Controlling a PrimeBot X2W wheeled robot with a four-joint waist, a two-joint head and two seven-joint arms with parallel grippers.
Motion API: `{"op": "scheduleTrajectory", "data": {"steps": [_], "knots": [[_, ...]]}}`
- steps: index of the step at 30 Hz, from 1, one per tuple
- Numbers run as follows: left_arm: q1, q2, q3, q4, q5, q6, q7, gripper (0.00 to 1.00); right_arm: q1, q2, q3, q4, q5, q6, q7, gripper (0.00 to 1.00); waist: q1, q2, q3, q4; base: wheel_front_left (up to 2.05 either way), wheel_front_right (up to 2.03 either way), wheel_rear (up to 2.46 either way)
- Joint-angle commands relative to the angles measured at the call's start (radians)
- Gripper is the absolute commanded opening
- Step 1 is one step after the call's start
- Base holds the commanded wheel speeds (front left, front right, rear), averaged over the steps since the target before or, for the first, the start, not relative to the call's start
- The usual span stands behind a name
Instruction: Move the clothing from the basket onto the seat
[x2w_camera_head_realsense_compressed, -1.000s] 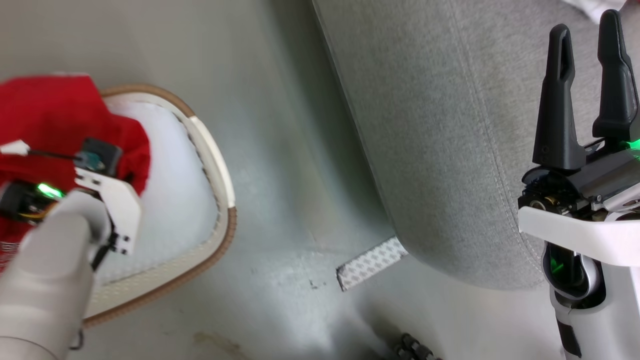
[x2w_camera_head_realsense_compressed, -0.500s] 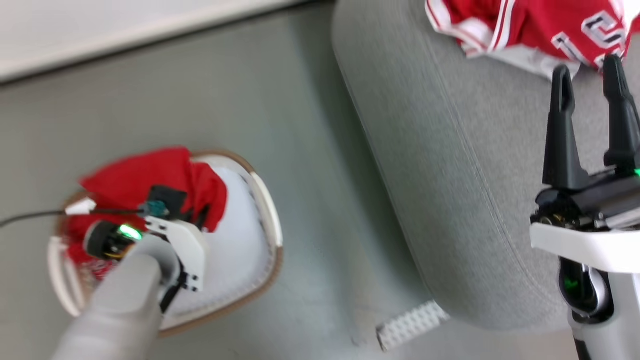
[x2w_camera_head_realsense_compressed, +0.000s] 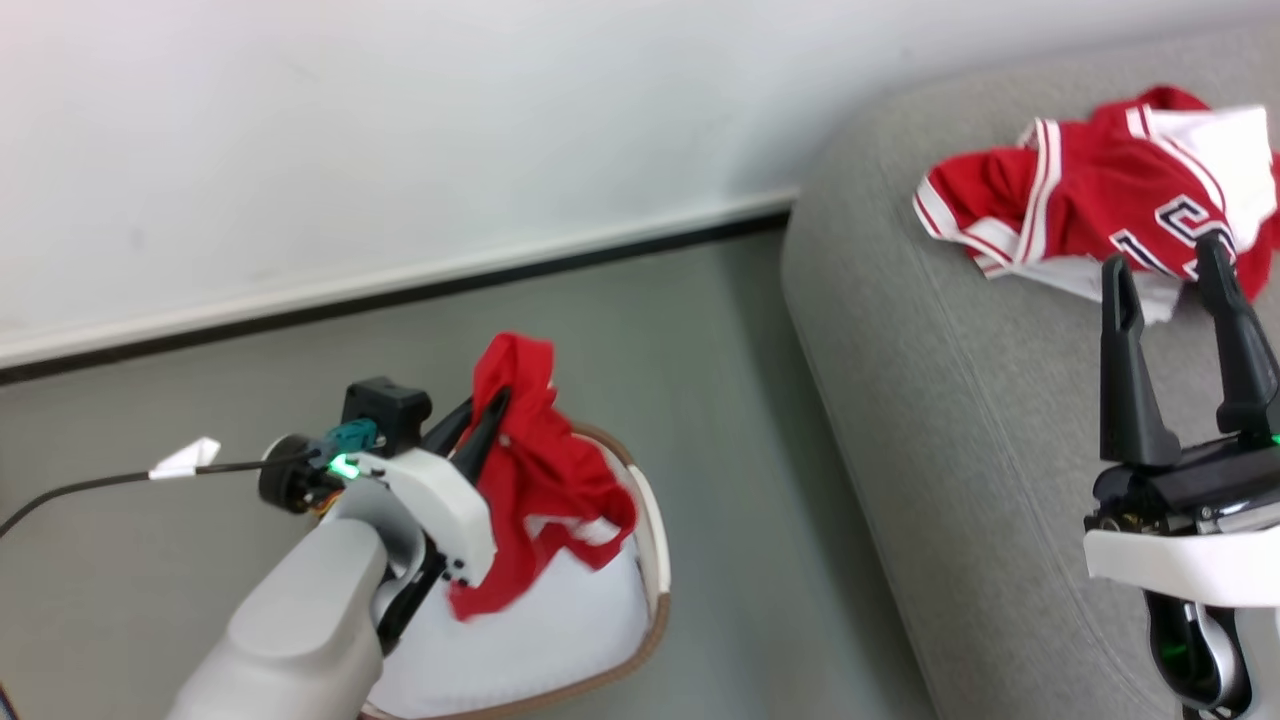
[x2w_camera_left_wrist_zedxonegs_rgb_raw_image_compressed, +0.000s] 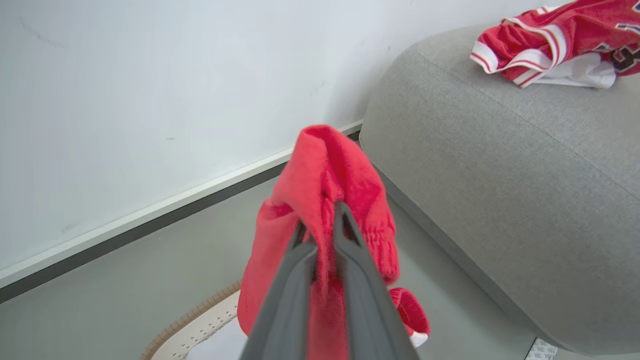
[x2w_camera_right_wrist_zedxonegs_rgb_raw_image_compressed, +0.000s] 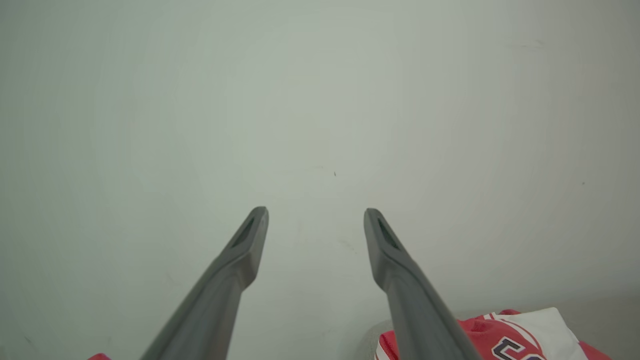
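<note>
My left gripper is shut on a red T-shirt, which hangs from the fingers above the off-white basket with its white liner. A red jersey with white striped trim lies on the grey seat at the upper right. My right gripper stands open over the seat just in front of the jersey, with nothing between its fingers.
A pale wall with a dark skirting line runs behind the basket and seat. Grey floor lies between the basket and the seat's rounded edge. A thin cable with a white tag trails from my left wrist.
The head camera has tilted up, bringing the wall and jersey into view. My left gripper has lifted the red T-shirt up out of the basket. The right gripper stays open.
</note>
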Motion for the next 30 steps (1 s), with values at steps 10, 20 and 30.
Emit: {"op": "scheduleTrajectory", "data": {"steps": [10,20,30], "knots": [[0.084,0.025,0.058,-0.343,0.037,0.041,-0.001,0.0,0.099,-0.005,-0.001,0.009,0.007,-0.002,0.019,1.0,0.0003,0.0,-0.148,0.098,0.0,0.0,0.0],[0.104,0.06,0.076,-0.637,0.029,0.098,0.049,0.0,0.152,0.009,0.04,0.015,0.008,-0.002,0.034,1.0,0.0003,0.0,-0.194,0.12,0.0,0.0,0.0],[0.162,0.084,0.073,-0.825,0.003,0.148,0.119,0.0,0.159,-0.001,0.088,0.025,0.012,-0.002,0.043,1.0,0.0003,0.0,-0.206,0.127,0.0,0.0,0.0]]}}
